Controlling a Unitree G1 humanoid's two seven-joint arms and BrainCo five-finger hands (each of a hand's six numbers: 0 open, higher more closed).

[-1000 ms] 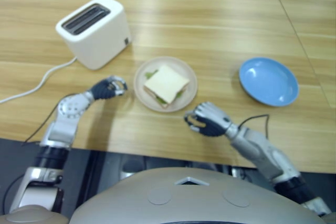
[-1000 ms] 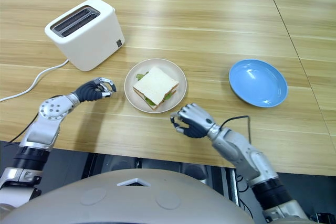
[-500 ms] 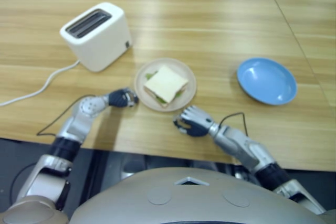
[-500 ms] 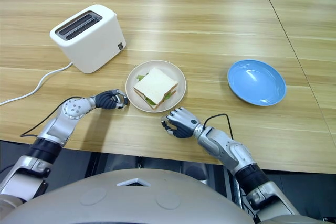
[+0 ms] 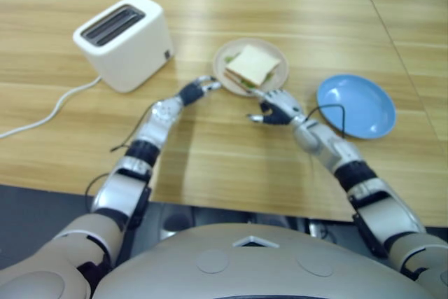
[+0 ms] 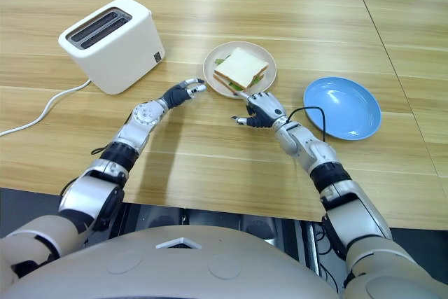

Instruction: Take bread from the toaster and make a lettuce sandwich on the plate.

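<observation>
Grey and empty, the left robot hand (image 6: 183, 91) is nearly closed beside the plate (image 6: 270, 69); the right robot hand (image 6: 259, 110) is curled, holding nothing, just before it. A finished lettuce sandwich (image 6: 240, 66) is carried there. The toaster (image 6: 112, 43) appears emptied; little is judged to remain.

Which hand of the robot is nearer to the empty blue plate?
Right. The right hand lies just left of the blue plate; the left hand is farther left, between the sandwich plate and the toaster.
</observation>
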